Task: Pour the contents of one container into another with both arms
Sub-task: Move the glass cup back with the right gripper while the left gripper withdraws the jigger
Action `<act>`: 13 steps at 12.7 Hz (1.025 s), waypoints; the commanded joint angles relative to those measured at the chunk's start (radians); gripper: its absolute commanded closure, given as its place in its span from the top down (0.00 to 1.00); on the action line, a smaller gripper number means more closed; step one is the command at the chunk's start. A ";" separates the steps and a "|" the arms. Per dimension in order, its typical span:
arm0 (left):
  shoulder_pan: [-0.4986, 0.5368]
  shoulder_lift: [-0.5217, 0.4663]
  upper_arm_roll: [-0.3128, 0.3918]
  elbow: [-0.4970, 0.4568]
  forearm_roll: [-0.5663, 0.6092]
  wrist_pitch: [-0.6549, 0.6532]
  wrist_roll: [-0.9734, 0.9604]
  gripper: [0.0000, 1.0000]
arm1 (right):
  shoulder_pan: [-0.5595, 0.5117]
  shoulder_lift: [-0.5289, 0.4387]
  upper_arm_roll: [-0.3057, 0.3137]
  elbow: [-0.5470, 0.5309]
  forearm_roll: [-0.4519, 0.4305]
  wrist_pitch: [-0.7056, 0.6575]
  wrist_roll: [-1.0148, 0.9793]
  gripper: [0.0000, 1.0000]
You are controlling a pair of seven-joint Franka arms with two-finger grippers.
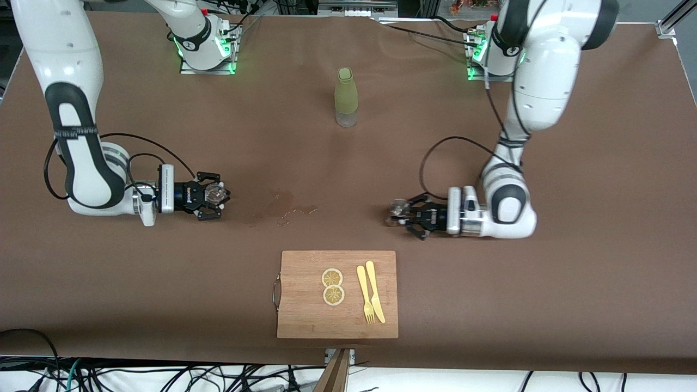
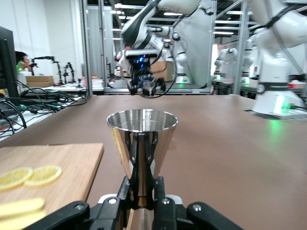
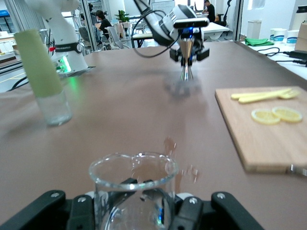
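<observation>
The tiny clear glass (image 1: 215, 193) stands upright in my right gripper (image 1: 219, 195), which is shut on it low over the table toward the right arm's end. In the right wrist view the glass (image 3: 132, 184) fills the space between the fingers (image 3: 191, 211). The silver metal cup (image 1: 399, 207) is upright in my left gripper (image 1: 401, 213), shut on its narrow lower part, low over the table toward the left arm's end. The left wrist view shows the cup (image 2: 142, 139) above the fingers (image 2: 160, 191). The two grippers face each other, well apart.
A tall olive-green bottle (image 1: 346, 97) stands near the bases. A wooden cutting board (image 1: 305, 305) with two lemon slices (image 1: 332, 286), a yellow fork (image 1: 364, 294) and knife (image 1: 375, 291) lies near the front edge. A damp stain (image 1: 280, 206) marks the table between the grippers.
</observation>
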State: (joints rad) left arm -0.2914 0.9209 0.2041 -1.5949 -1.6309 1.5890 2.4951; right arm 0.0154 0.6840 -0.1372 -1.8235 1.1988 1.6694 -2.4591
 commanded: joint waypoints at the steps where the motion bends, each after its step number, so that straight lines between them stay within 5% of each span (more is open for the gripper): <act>1: 0.095 -0.051 0.040 -0.051 0.133 -0.128 0.037 0.00 | -0.040 0.055 -0.045 -0.011 0.015 -0.056 -0.146 0.13; 9: 0.481 -0.047 0.070 -0.042 0.482 -0.334 0.241 0.00 | -0.058 0.224 -0.053 0.021 0.068 -0.094 -0.300 0.14; 10: 0.498 -0.044 0.089 -0.042 0.491 -0.348 0.273 0.00 | -0.058 0.220 -0.053 0.021 0.067 -0.094 -0.299 0.43; 11: 0.508 -0.036 0.107 -0.042 0.502 -0.365 0.298 0.00 | -0.060 0.216 -0.053 0.021 0.059 -0.089 -0.299 0.93; 13: 0.517 -0.021 0.121 -0.039 0.514 -0.377 0.361 0.00 | -0.058 0.210 -0.077 0.018 0.021 -0.083 -0.291 1.00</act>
State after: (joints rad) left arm 0.2360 0.9081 0.3175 -1.6106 -1.1473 1.2234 2.7349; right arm -0.0450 0.8801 -0.1933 -1.8178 1.2394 1.5869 -2.7151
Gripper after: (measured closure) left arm 0.780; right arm 0.564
